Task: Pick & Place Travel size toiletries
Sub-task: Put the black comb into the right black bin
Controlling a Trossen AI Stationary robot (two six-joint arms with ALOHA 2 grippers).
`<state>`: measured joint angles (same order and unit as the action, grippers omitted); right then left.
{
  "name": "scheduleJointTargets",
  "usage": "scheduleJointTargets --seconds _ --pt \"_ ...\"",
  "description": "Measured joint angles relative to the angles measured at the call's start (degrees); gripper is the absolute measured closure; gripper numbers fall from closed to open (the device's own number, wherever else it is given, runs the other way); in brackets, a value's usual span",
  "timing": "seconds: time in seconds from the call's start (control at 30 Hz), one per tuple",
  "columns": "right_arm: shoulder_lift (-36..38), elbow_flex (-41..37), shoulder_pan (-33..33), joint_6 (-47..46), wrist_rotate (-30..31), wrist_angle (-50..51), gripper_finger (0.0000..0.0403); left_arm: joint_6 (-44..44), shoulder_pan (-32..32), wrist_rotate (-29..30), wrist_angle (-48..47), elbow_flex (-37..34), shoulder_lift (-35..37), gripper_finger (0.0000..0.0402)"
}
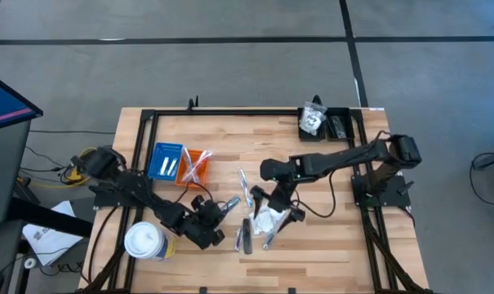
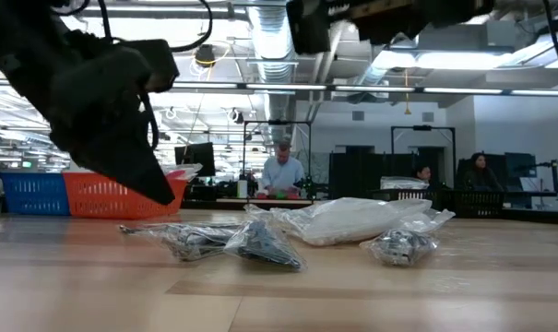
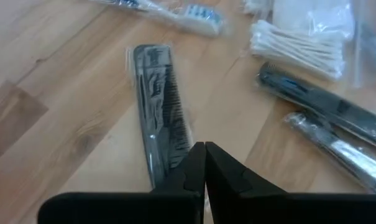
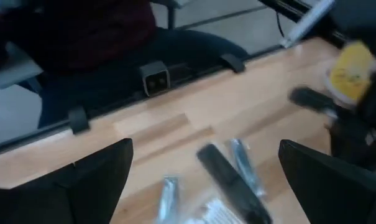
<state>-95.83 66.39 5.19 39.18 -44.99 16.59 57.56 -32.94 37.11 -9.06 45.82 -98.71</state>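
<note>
The travel size toiletries (image 1: 255,216) lie in a loose heap on the wooden table's middle: clear packets, a pack of cotton swabs (image 3: 299,46), a wrapped toothbrush (image 3: 175,15) and dark sticks (image 3: 324,102). A black comb in a clear wrapper (image 3: 158,112) lies flat at the heap's left. My left gripper (image 3: 204,155) is shut, slanting down, with its tips over the comb's near end. My right gripper (image 4: 206,186) stands wide open above the heap (image 1: 275,208), with nothing between its fingers. My left gripper's shut fingertips (image 3: 194,163) stand over the near end of the comb's wrapper (image 3: 169,168), coming slanting down from the table's left. The fingers hide that end. I cannot tell whether they touch or pinch it. The comb lies flat on the table.
A blue tray (image 1: 165,161) and an orange tray (image 1: 193,166) stand far left of the heap. A white lidded cup (image 1: 144,241) sits near the left arm. A black bin (image 1: 324,122) with packets is at the far right. People sit beyond the table (image 2: 280,171).
</note>
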Motion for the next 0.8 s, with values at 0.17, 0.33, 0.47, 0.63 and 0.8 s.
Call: scheduleJointTargets --seconds 0.17,0.33,0.47,0.63,0.8 --pt "-0.1 0.0 3.4 -0.2 -0.1 -0.5 0.0006 -1.6 0.0 1.6 0.1 0.0 -0.5 0.0401" --pt "-0.1 -0.9 5.9 0.0 -0.2 -0.6 0.0003 -3.1 0.0 6.4 0.1 0.0 -0.1 0.0401" --pt "-1.1 -1.4 7.1 -1.7 -0.2 -0.4 0.0003 -3.3 0.6 7.5 0.0 0.0 -0.1 0.0401" --pt "-2.6 -1.3 6.1 -4.8 -0.2 -1.7 0.0003 -3.3 1.2 6.4 0.0 0.0 -0.1 0.0401" --pt "-4.4 -1.2 4.1 -4.9 4.3 -9.1 0.0003 -3.3 1.2 6.1 -0.2 0.0 -0.1 0.0401"
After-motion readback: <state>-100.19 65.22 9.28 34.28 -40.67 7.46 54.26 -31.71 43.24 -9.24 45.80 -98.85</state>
